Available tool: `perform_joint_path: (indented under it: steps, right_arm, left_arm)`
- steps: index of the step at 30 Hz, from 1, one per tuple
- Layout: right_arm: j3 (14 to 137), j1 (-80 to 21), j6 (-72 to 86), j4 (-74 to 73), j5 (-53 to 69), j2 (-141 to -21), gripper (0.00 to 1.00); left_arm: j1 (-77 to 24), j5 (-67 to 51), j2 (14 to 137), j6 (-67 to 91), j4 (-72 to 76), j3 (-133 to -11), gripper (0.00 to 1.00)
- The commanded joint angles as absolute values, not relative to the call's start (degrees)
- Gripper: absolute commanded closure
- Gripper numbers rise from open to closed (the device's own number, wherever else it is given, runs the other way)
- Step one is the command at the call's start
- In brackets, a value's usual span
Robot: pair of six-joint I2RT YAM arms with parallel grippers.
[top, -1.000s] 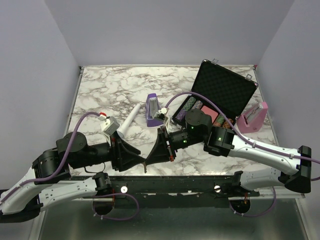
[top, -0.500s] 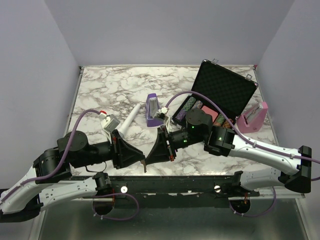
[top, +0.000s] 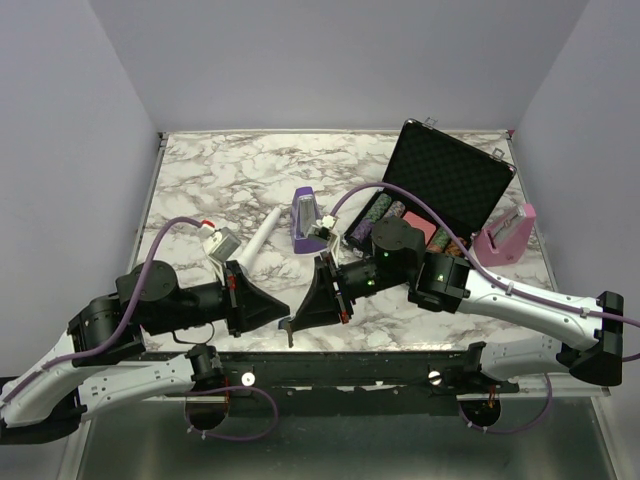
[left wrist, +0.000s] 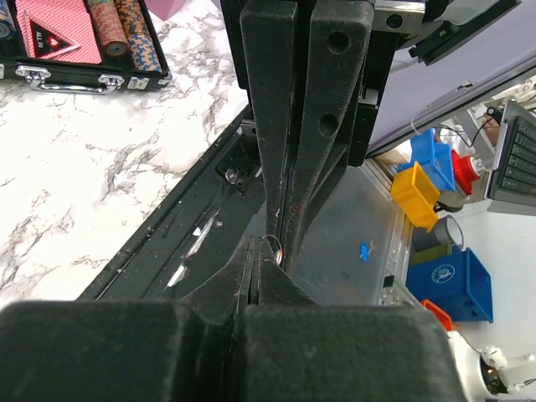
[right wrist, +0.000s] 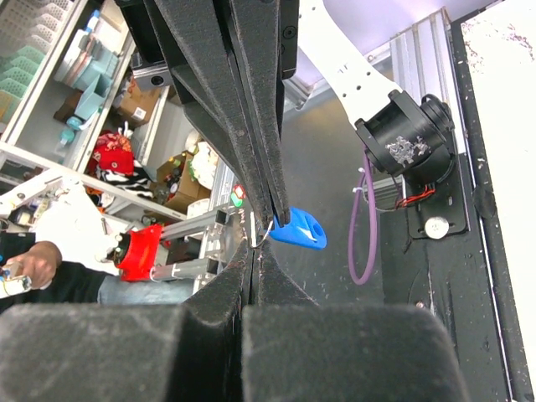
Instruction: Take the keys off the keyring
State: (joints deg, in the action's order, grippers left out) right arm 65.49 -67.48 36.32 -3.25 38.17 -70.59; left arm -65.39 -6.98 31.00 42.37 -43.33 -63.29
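Just a thin wire keyring [left wrist: 272, 244] showing, sitting right where the two sets of tips meet, up over the marble table [top: 200, 180]. No making out the keys, too small. Left gripper [left wrist: 254, 255] pinched tight, right gripper [right wrist: 254, 249] pinched tight, nose to nose. Can't tell which pair grips the ring. Further back, purple metronome [top: 304, 218] and open black chip case [top: 450, 185].

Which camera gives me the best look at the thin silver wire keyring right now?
Left wrist: the thin silver wire keyring shows as a small loop where the closed black fingertips meet. Right wrist shows only a sliver beside something blue. Top external: too small to see.
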Motion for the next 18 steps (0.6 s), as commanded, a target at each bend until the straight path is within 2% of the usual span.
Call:
perform_joint_path:
  steps: [1,11,18]
  right_arm:
    - [67.06,-67.94,35.24,-3.25,38.32,-70.14,0.99]
    - [67.15,-67.85,34.98,-3.78,36.56,-69.52,0.99]
    - [67.50,-67.94,34.54,-4.30,35.25,-69.08,0.99]
  left_arm:
    - [-65.57,-6.60,29.62,44.73,-40.78,-63.72,1.00]
    - [-65.57,-2.99,27.33,46.85,-41.65,-63.81,1.00]
    - [-65.65,-5.27,28.30,45.18,-42.36,-63.19,1.00]
